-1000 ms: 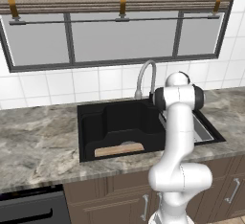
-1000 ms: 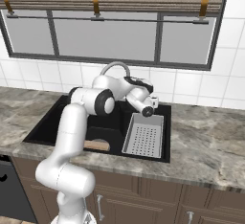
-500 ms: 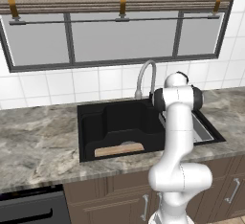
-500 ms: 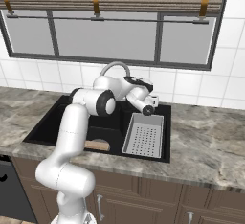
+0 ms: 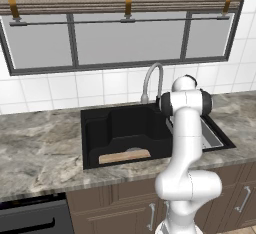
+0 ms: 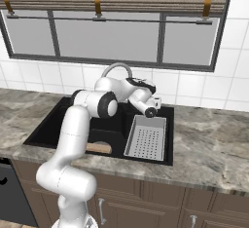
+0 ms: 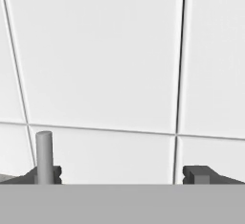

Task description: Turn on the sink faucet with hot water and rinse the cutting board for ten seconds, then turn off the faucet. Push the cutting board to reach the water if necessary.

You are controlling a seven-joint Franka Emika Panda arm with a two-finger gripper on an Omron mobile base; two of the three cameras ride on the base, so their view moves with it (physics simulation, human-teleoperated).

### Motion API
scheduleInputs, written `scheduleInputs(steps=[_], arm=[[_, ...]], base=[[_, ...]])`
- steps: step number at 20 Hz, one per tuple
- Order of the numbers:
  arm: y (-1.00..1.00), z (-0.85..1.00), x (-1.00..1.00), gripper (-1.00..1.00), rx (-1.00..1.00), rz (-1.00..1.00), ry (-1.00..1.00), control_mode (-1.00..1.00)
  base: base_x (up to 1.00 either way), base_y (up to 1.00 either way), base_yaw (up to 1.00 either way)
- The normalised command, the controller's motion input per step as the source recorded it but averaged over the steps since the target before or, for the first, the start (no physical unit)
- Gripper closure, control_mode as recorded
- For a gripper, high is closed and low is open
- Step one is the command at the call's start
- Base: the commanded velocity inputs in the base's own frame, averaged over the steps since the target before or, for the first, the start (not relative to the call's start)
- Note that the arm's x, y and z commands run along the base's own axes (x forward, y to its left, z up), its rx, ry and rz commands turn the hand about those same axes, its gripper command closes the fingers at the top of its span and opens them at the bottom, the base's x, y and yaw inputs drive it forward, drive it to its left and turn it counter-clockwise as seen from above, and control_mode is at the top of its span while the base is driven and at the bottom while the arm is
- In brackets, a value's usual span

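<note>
The black sink (image 5: 120, 125) (image 6: 53, 124) is set into the marble counter under the window. A tan cutting board (image 5: 124, 155) (image 6: 98, 147) lies flat at the basin's near edge. The silver gooseneck faucet (image 5: 152, 78) (image 6: 116, 68) arches over the back rim, and no water runs from it. My gripper (image 6: 153, 109) (image 7: 122, 177) is open at the back of the sink, right of the spout, facing the white wall tiles. In the hand view a thin grey upright rod (image 7: 44, 153), apparently the faucet handle, stands just by one fingertip (image 7: 48, 174); whether they touch I cannot tell.
A grey perforated drainboard tray (image 6: 146, 137) (image 5: 210, 134) fills the sink's right part. Marble counter (image 5: 40, 143) (image 6: 209, 144) runs on both sides. The tiled wall and window sill stand close behind the faucet. My own arm blocks the part right of the middle in the left base view.
</note>
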Motion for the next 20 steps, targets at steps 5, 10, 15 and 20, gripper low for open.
scheduleInputs(steps=[5,10,15,20], arm=[[-0.14,0.0,0.0,-1.0,0.0,0.0,0.0,-1.0],[-0.06,0.0,0.0,-1.0,0.0,0.0,0.0,-1.0],[0.0,0.0,0.05,-1.0,0.0,0.0,0.0,-1.0],[0.0,0.0,0.1,-1.0,0.0,0.0,0.0,-1.0]], base=[[0.0,0.0,0.0],[0.0,0.0,0.0],[0.0,0.0,0.0],[0.0,0.0,0.0]])
